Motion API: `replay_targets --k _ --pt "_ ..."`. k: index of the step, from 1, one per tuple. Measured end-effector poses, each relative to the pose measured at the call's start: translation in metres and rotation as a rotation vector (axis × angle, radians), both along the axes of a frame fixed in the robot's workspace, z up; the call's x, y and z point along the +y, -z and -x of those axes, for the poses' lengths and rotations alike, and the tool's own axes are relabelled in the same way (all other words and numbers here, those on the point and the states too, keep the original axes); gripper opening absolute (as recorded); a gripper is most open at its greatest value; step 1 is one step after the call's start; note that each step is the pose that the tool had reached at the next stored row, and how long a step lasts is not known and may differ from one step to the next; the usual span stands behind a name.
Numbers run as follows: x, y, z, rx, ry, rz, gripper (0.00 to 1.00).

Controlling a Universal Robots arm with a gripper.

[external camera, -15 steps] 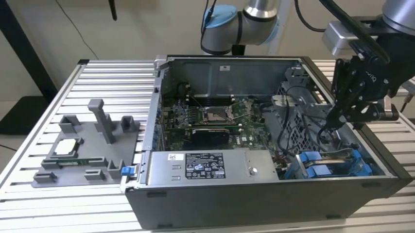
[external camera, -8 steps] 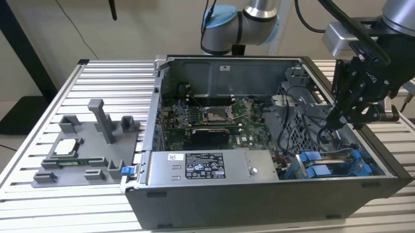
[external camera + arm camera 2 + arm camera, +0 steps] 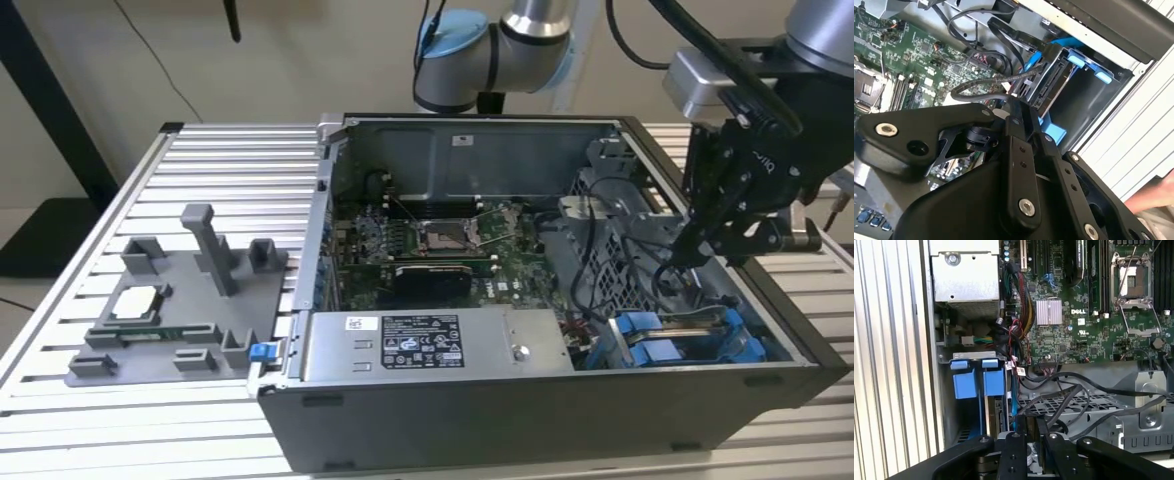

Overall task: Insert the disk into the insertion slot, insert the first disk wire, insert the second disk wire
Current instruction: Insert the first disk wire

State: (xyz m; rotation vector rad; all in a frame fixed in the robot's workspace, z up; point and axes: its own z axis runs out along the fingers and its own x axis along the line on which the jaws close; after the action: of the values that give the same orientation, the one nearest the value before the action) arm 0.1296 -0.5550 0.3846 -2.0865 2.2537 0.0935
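The silver-grey hard drive (image 3: 1054,87) in its bright blue carrier sits in the grey sheet-metal drive bay (image 3: 1094,107), near corner on the exterior view's right. The black gripper (image 3: 1016,107) hangs just beside it. Its jaws are narrow and seemingly pinch a black braided cable (image 3: 989,82). A tilted plug could jam at the drive's connector.
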Motion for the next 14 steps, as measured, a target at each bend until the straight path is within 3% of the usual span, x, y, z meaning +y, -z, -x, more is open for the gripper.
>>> replay_targets --k 14 --pt "-0.0019 0.0039 -0.0037 0.0 0.0 0.0129 0.0"
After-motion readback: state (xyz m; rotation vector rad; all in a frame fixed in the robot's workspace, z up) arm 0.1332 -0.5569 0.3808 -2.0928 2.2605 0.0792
